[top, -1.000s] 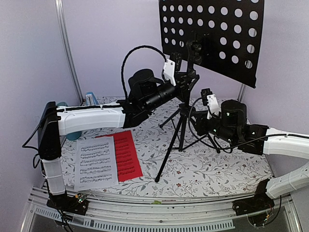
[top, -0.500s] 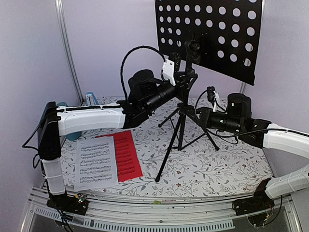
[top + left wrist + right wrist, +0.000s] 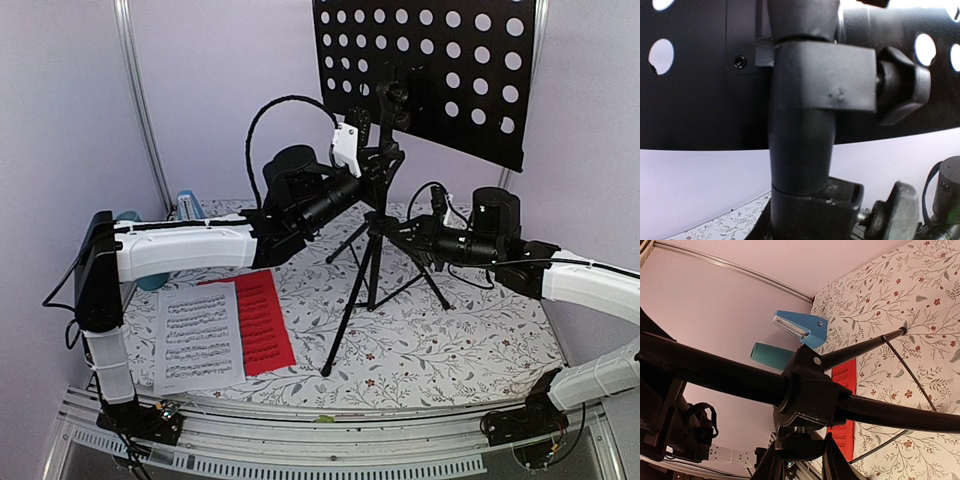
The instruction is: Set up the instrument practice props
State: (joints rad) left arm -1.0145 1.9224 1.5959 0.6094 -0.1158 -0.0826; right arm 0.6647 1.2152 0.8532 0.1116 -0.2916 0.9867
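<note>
The black music stand (image 3: pixel 372 262) stands on its tripod mid-table, its hole-perforated desk (image 3: pixel 430 70) high at the back. My left gripper (image 3: pixel 384 162) is shut on the stand's post just under the desk. The left wrist view shows that post (image 3: pixel 800 150) filling the frame. My right gripper (image 3: pixel 396 229) is shut on the knob under the tripod's collar (image 3: pixel 805 390), one fingertip (image 3: pixel 771 466) on each side of it. The white sheet (image 3: pixel 198 337) and the red sheet (image 3: pixel 265 320) lie flat at the front left. The blue metronome (image 3: pixel 189 205) stands at the back left.
A teal cup (image 3: pixel 130 216) stands beside the metronome, mostly hidden by my left arm, and shows in the right wrist view (image 3: pixel 771 356). Tripod legs (image 3: pixel 345 330) spread over the floral tablecloth. A metal post (image 3: pixel 140 110) rises at the back left.
My right wrist has rolled against the tripod's collar. The stand's desk has shifted slightly left and up. The sheets and the metronome have not moved.
</note>
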